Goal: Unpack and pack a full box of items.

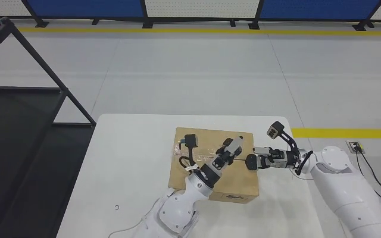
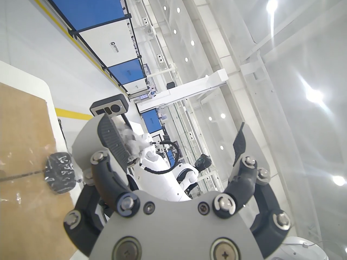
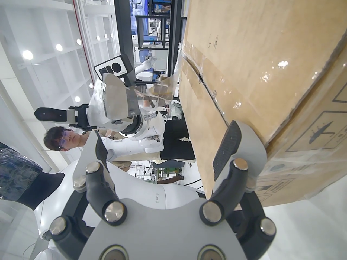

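Left tool (image 2: pixel 176 142) and right tool (image 3: pixel 162 150), both spread, at one cardboard box (image 1: pixel 244 181).

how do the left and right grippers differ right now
Place: the left gripper is over the top of the box; the right gripper is at the box's side edge, by the end of the seam.
Contact: one right finger lies against the cardboard; the left gripper looks clear of it.
Residue: a crumpled scrap of clear tape clings to a left finger, none to the right.
Shared: both are open.
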Controlling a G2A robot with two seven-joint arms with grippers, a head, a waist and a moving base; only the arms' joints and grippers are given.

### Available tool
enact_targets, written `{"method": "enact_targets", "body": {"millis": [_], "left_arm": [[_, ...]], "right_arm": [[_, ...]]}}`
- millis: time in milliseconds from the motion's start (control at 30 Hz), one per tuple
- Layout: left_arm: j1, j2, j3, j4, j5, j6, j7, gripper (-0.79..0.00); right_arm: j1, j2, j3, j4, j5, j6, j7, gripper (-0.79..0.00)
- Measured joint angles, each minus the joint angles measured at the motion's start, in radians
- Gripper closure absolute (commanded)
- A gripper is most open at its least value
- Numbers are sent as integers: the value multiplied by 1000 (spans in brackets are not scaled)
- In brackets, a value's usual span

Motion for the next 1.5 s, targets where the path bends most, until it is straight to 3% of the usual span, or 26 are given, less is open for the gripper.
{"method": "enact_targets", "body": {"millis": [333, 500, 767, 933, 1100, 1267, 1500], "left_arm": [[8, -11, 12, -12, 17, -3, -9, -785], [48, -6, -32, -97, 0, -37, -17, -785], [207, 39, -284, -336, -43, -45, -94, -785], [313, 66, -451, -411, -45, -28, -187, -785], [414, 88, -595, -421, -89, -3, -292, -785], [474, 109, -692, -398, -171, 81, -454, -785], [485, 117, -734, -392, -211, 118, -498, -785]], "right_arm": [[9, -4, 6, 27, -2, -12, 17, -785], [8, -6, 8, 25, -6, -11, 14, -785], [14, -3, 26, 31, -15, -10, 22, -785], [10, 3, 40, 22, -27, -7, 27, -785], [3, 6, 46, -1, -47, 8, 20, -785], [-2, 9, 52, -14, -59, 19, 12, -785], [-8, 11, 59, -28, -72, 26, 3, -785]]}}
